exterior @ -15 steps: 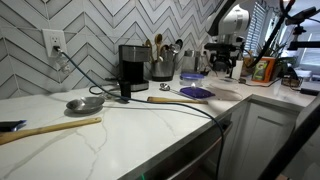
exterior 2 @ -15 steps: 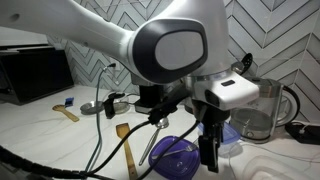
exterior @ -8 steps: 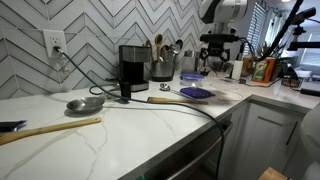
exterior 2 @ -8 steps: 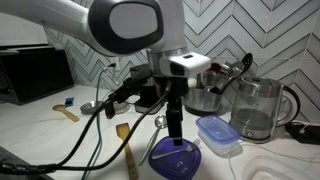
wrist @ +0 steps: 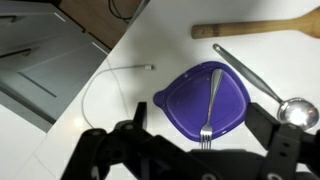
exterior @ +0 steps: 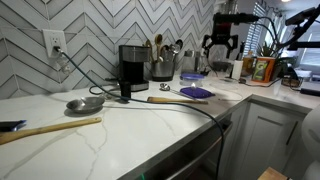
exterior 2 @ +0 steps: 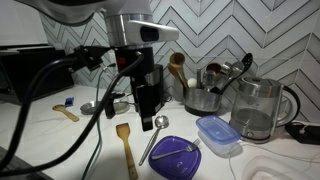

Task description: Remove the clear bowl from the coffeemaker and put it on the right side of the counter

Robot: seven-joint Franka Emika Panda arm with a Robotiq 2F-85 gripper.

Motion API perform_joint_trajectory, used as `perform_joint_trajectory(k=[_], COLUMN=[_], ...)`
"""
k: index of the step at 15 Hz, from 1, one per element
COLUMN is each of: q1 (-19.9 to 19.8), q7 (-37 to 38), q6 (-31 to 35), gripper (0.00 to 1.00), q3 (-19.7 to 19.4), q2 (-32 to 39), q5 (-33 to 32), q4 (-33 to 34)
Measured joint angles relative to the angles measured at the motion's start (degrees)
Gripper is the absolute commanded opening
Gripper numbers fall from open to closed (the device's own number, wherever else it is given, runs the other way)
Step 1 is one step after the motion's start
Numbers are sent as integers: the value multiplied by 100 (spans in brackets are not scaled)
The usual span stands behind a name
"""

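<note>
While the claw [exterior: 219, 44] hangs spread and empty in an exterior view, the coffeemaker [exterior: 133, 68] sits well off to its side on the bench [exterior: 120, 130]; no clear bowl visible on it from here.

Exterior view: claw [exterior 2: 148, 97] hangs near the coffeemaker; bowl not made out.

Wrist view: purple lid [wrist: 208, 103] w/ fork [wrist: 212, 100] below claw. Bowl prob. light, stiff, slippery; pinch the rim.
</note>
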Motion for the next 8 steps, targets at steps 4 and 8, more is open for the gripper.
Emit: perform_joint_trajectory(k=[4,8], q1=[-2,-3], q7=[-1102,-1276], q6=[-538,-569], gripper=[100,100], q3=[-3,-3], q2=[-331,-381], q5=[-97,-157], q4=[-82,-121])
